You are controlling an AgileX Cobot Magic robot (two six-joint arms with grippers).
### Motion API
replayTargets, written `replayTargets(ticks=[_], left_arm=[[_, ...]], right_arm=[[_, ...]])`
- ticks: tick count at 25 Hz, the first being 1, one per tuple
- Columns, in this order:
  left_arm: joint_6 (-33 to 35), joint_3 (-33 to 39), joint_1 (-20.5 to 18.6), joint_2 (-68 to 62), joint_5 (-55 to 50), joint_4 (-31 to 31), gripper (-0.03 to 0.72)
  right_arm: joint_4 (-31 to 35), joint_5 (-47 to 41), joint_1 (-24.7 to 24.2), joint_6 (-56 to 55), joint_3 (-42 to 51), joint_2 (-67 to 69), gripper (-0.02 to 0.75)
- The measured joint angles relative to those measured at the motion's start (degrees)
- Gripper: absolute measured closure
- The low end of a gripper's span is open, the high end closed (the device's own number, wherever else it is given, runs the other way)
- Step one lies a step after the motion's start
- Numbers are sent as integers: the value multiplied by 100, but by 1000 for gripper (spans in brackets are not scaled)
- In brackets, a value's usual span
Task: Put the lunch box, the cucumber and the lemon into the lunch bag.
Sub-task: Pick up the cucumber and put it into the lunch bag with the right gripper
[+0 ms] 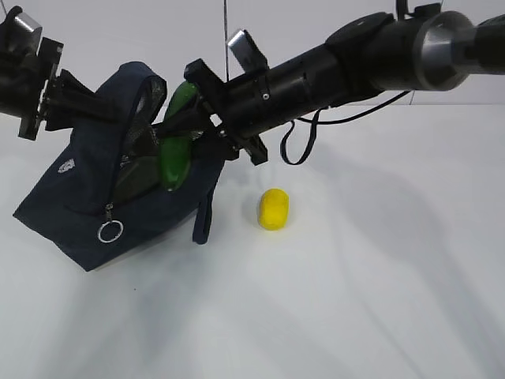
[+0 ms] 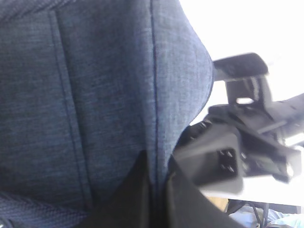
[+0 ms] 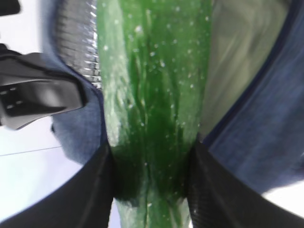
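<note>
A: Far left, your left gripper is pinched tight on the upper rim of the boxy dark navy fabric lunch bag, lifting that side so the bag tilts on the white desk. In the left wrist view its black fingers meet on a seam of the navy cloth.

B: And the mouth of the bag?

A: You see it gaping toward the camera. A metal ring zipper pull hangs low at the front, and a dark loop handle trails down onto the desk at the bag's right.

B: Next along?

A: The smooth dark green cucumber, standing nearly upright, its lower end in front of the opening, its tip above the rim. Your right gripper is clamped on it partway up; the right wrist view shows a black finger pressed to each flank of the green skin, with pale lining beside it.

B: Is the lunch box in there?

A: A dull greenish surface shows in the opening behind the cucumber, but you cannot tell from these views what it is.

B: And to the right?

A: The small bright yellow oval lemon sits on the desk just right of the bag, apart from both, under your right arm.
</note>
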State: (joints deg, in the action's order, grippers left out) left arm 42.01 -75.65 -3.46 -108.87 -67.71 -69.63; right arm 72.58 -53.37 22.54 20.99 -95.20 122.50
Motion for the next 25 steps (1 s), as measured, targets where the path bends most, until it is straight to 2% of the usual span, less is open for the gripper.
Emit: replayTargets(ticks=[5,15,25], left_arm=[[0,0,0,0,9,-59,687],[0,0,0,0,12,-69,688],[0,0,0,0,12,-69,688]], right_arm=[[456,161,240,25,0,284,403],[1457,928,281,551,0,489,402],[1750,941,411,684,0,748,370]])
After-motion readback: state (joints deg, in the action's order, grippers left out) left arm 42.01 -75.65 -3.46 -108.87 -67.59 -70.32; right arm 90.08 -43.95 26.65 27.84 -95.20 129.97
